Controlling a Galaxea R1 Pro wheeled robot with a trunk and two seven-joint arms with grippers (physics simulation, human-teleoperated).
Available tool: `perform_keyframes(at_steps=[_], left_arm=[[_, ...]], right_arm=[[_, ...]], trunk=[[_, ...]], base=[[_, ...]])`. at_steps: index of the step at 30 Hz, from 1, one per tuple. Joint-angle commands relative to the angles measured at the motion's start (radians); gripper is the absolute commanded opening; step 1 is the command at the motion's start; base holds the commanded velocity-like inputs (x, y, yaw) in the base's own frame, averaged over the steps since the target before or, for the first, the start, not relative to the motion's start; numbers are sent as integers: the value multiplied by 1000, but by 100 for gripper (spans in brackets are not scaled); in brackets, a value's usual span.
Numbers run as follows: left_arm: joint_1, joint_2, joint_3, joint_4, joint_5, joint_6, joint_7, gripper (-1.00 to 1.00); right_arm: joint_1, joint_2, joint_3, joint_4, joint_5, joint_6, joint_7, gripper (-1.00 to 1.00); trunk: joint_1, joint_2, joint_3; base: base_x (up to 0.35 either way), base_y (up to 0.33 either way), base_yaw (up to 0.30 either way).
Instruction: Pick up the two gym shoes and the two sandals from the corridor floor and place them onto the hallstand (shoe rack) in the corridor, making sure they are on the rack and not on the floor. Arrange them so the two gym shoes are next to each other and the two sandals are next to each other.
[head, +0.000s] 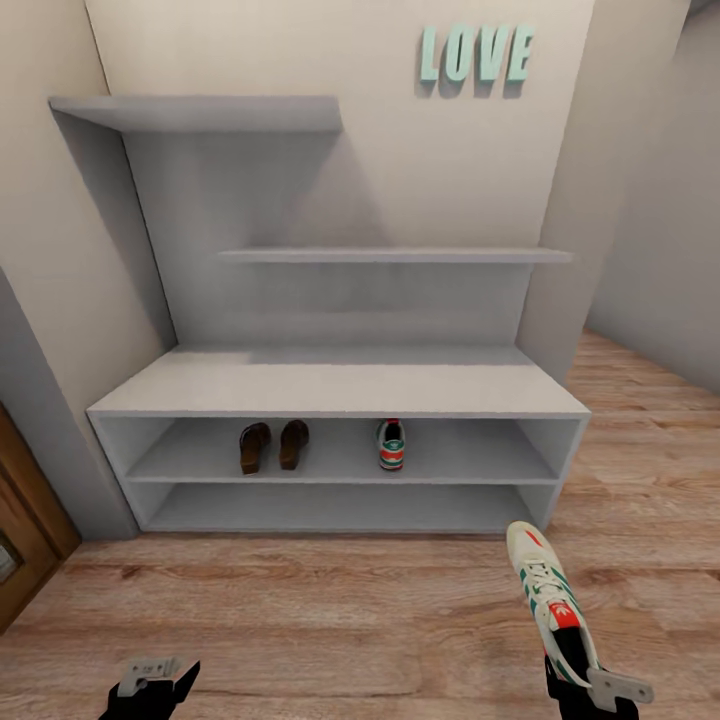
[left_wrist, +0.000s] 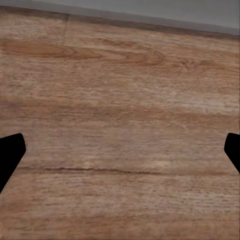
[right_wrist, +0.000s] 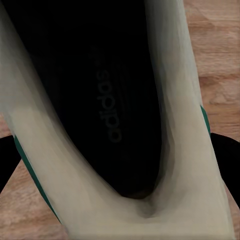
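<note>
Both sandals (head: 273, 446) and one gym shoe (head: 391, 445) already sit on the upper shelf of the hallstand (head: 340, 388); your right gripper (head: 580, 680) grips the second gym shoe (head: 548, 600) by its heel above the corridor floor (head: 300, 620). Your left gripper (head: 150, 685) hangs wide and empty; only this shoe remains to shelve beside its mate.

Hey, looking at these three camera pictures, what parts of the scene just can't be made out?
- Right end effector: head view, its grip is cut off by the bottom edge and covered by the held gym shoe.
- Held shoe's outside: right wrist view, too close and blurred; mostly the dark insole shows.
- Gym shoe on the shelf: head view, only its heel faces the camera.
- Sandals: head view, too small for strap detail.
</note>
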Motion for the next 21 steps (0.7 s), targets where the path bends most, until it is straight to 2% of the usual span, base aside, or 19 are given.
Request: perform_keyframes(at_steps=[1, 4, 6, 9, 13, 18, 21], left_arm=[[0, 2, 8, 1, -11, -5, -5, 100], [6, 8, 8, 1, -9, -8, -12, 100], [26, 8, 7, -3, -9, -29, -60, 100], [30, 8, 7, 0, -8, -67, -84, 100], [34, 8, 7, 8, -8, -144, -131, 100], [35, 9, 8, 20, -8, -170, -202, 100], [37, 11, 10, 23, -1, -176, -268, 100]], right_arm=[[-1, 1, -7, 1, 10, -4, 2, -100], [-1, 3, -6, 5, 11, -4, 2, -100], [-2, 9, -1, 10, 13, -2, 5, -100], [-2, 15, 7, 9, 14, 0, 4, -100], [-2, 48, 34, -3, 16, 37, 1, -100], [-20, 87, 48, -37, 15, 188, -2, -100], [-65, 125, 51, -89, 16, 365, -4, -100]], trunk=[[0, 0, -1], [0, 0, -1], [0, 0, -1], [0, 0, -1], [0, 0, -1], [0, 0, -1], [0, 0, -1]], base=[[0, 0, 3], [0, 0, 1], [0, 0, 0], [0, 0, 0], [0, 0, 0], [0, 0, 0], [0, 0, 0]])
